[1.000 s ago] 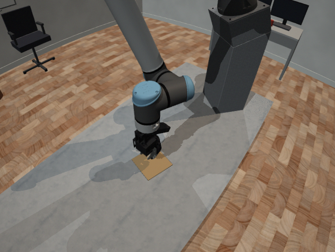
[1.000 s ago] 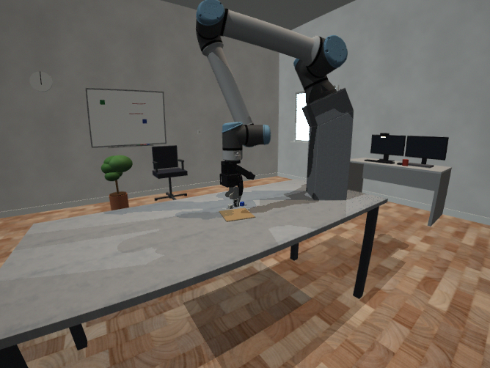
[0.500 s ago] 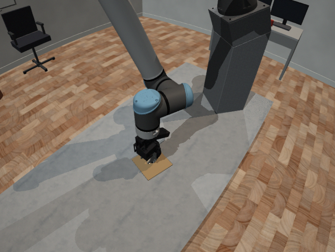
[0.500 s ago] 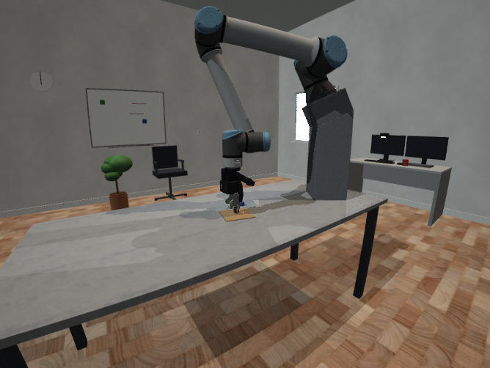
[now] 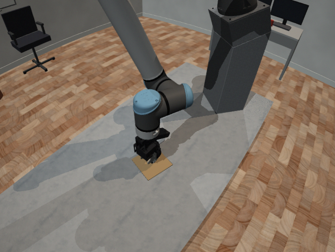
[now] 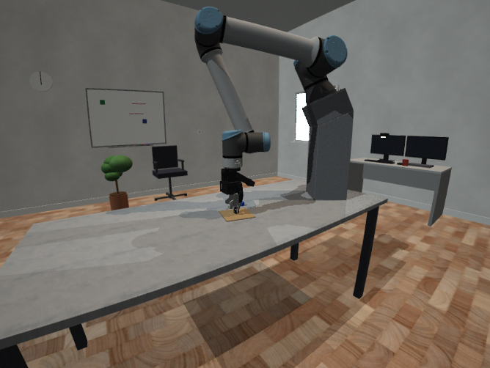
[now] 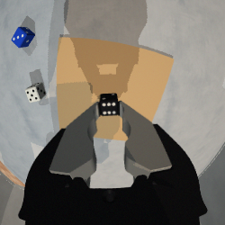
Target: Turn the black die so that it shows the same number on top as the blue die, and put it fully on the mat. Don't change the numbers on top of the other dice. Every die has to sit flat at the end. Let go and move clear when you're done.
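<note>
In the wrist view my gripper [image 7: 109, 102] is shut on the black die [image 7: 109, 104], which shows a face with several white pips toward the camera. It hangs just above the tan mat [image 7: 114, 87]. The blue die [image 7: 22, 37] lies on the grey table off the mat's far left corner. In the top view the gripper [image 5: 149, 159] is low over the mat [image 5: 152, 165], and the dice are hidden behind it. In the exterior view the gripper [image 6: 235, 206] is just above the mat [image 6: 236, 215], with the blue die [image 6: 241, 203] behind it.
A white die [image 7: 34, 92] lies on the table left of the mat, below the blue die. The robot's dark pedestal [image 5: 235, 59] stands at the table's far end. The table edge runs along the right [image 5: 230, 184].
</note>
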